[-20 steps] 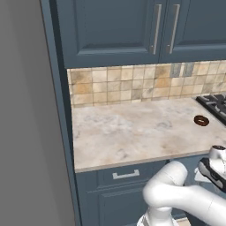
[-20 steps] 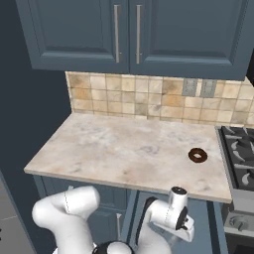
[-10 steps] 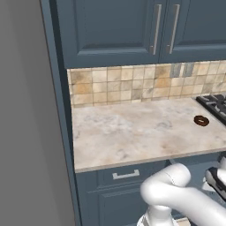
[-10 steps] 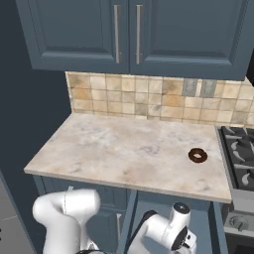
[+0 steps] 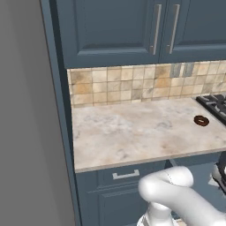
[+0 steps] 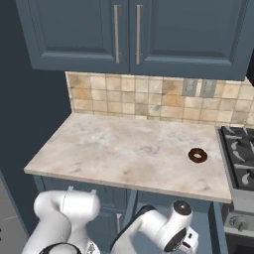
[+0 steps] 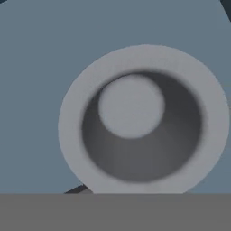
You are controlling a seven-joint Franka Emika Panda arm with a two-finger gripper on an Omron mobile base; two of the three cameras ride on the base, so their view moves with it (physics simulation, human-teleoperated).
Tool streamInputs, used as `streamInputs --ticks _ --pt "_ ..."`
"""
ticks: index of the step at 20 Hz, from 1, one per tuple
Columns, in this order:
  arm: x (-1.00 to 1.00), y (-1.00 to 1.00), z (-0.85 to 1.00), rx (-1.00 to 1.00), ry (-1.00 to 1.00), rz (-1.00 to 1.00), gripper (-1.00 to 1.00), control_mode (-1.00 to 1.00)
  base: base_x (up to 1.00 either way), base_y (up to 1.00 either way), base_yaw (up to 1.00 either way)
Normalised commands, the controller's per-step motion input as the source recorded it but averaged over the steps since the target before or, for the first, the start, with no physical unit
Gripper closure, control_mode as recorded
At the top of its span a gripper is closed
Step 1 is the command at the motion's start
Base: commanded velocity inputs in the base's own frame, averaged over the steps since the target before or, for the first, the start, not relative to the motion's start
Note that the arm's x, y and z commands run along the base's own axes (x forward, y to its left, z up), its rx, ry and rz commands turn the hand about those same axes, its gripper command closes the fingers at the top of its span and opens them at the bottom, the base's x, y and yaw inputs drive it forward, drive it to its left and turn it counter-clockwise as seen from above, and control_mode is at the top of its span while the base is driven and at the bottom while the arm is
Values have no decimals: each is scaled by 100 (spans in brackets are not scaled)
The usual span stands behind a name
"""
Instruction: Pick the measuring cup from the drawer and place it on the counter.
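Blue-grey cabinet fronts and a tan tiled backsplash frame the marbled table (image 5: pixel 132 132), on which only a brown doughnut (image 5: pixel 201 120) is seen, near the stove grates (image 5: pixel 215 102) at its right end. What has changed over the last second is all below that slab: the arm has sunk lower in front of the drawers — its white wrist sat higher against the drawer fronts a second ago and is now almost at the bottom of the right base view — while the fingers, wide apart then, have been brought nearly together. The hand view is taken up by the measuring cup (image 7: pixel 144 119), seen from straight above at very close range: a pale round rim, a dark bowl and a lighter flat bottom, resting on the blue-grey drawer floor (image 7: pixel 45 54). The fingertips themselves are hidden, so a grip on the cup cannot be confirmed by sight; it is judged likely, which would leave the lift and the carry up to the table as the remaining work. No brand, label or writing can be read on anything shown.
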Motion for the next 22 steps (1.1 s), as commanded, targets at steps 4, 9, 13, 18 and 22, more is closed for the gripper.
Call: streamInputs --ticks 4,9,13,18,22 --pt "-12 -2 100 0 -1 0 100 -100 0 0 0" --pt "-2 16 100 -1 0 0 100 -100 0 0 0" --pt "40 71 100 -3 -10 2 100 -100 0 0 0" --pt "91 91 100 -1 -13 6 100 -100 0 0 0" --pt "100 73 69 0 -3 8 100 -100 0 0 0"
